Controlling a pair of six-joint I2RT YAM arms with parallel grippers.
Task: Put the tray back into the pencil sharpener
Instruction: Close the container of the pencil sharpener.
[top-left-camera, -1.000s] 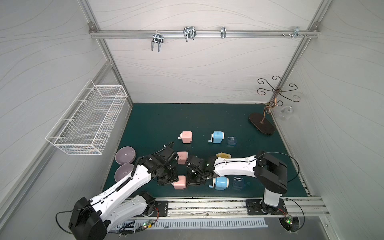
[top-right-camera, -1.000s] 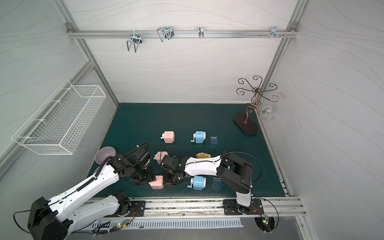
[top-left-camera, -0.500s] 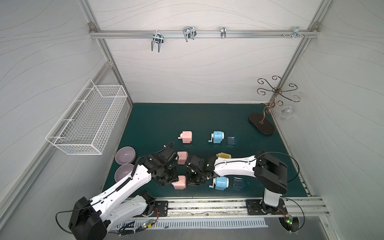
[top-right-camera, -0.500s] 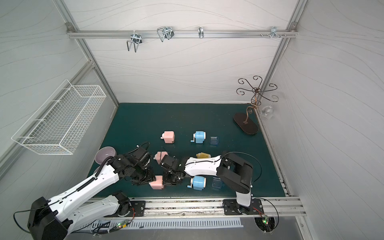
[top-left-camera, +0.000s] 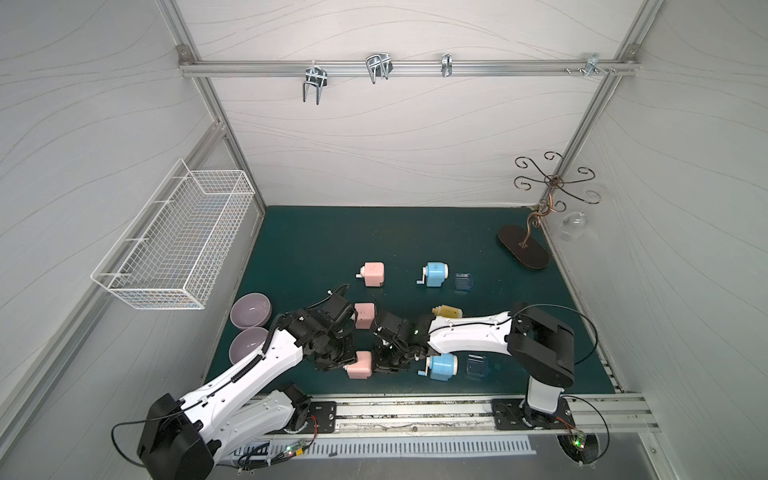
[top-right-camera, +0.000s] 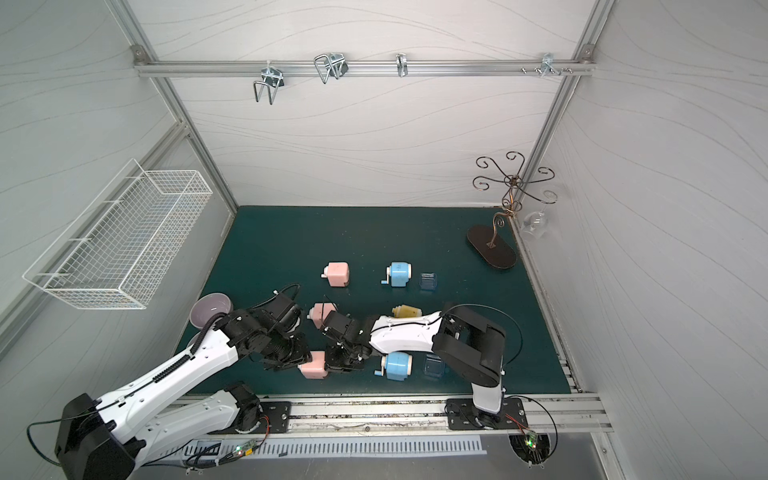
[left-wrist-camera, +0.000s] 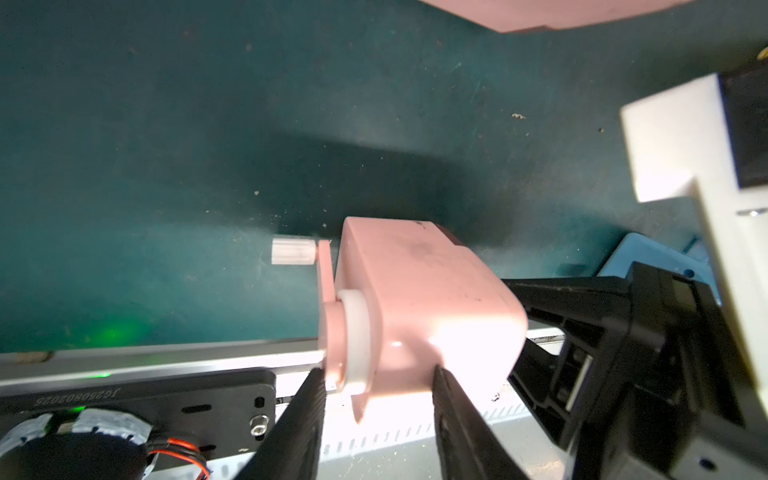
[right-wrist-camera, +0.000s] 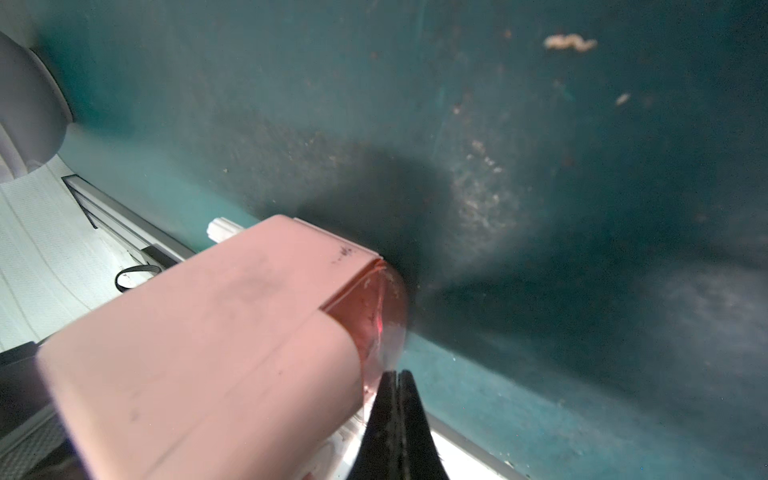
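Near the front edge of the green mat sits a pink pencil sharpener with a white crank knob. My left gripper is shut on its crank end, one finger on each side. The tray is clear pink. It sits almost fully inside the sharpener's body, with only its rounded front face showing. My right gripper is shut with nothing between its fingers, and its tips rest against that face. In both top views the two grippers meet at the sharpener from either side.
Two more pink sharpeners, two blue ones, two clear blue trays and a yellow sharpener stand around. Two purple bowls sit left. A wire stand is back right and a wall basket hangs left.
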